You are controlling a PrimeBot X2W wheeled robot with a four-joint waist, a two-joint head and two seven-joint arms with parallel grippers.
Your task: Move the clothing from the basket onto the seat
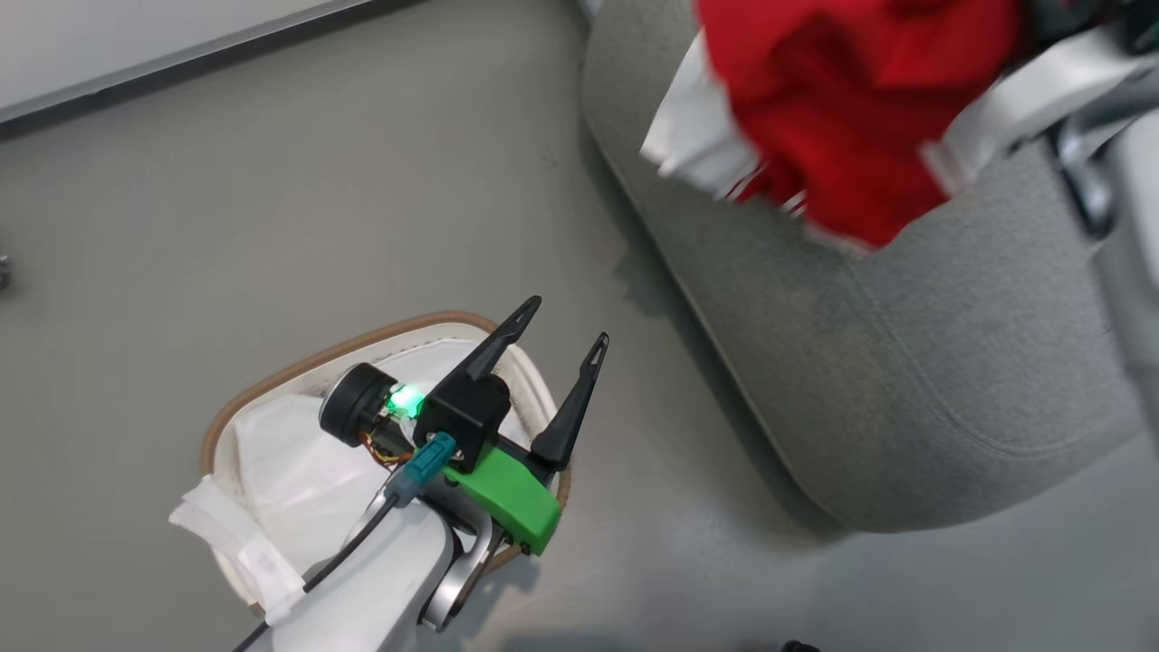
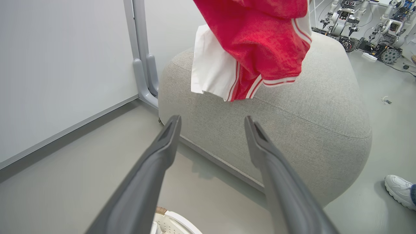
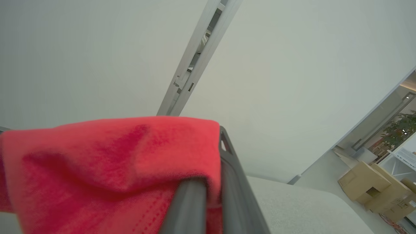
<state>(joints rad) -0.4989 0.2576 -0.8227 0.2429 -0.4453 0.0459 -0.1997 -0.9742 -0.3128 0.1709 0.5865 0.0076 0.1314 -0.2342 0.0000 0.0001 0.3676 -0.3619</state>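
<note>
Above seat [image 1: 951, 362], seemingly one garment [image 1: 842, 118].

so the basket [image 1: 281, 462] is on the floor left of the seat [image 1: 951, 362], clothing [image 1: 842, 109] hanging above the seat, partition post [image 2: 143, 65] just behind the seat's corner

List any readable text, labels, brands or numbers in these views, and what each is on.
None can be read.
red clothing: white stripes and trim, no print showing.
cardboard boxes: no marking that can be made out.
white panel at the right wrist view's right edge: faint marks, too small to read.
</note>
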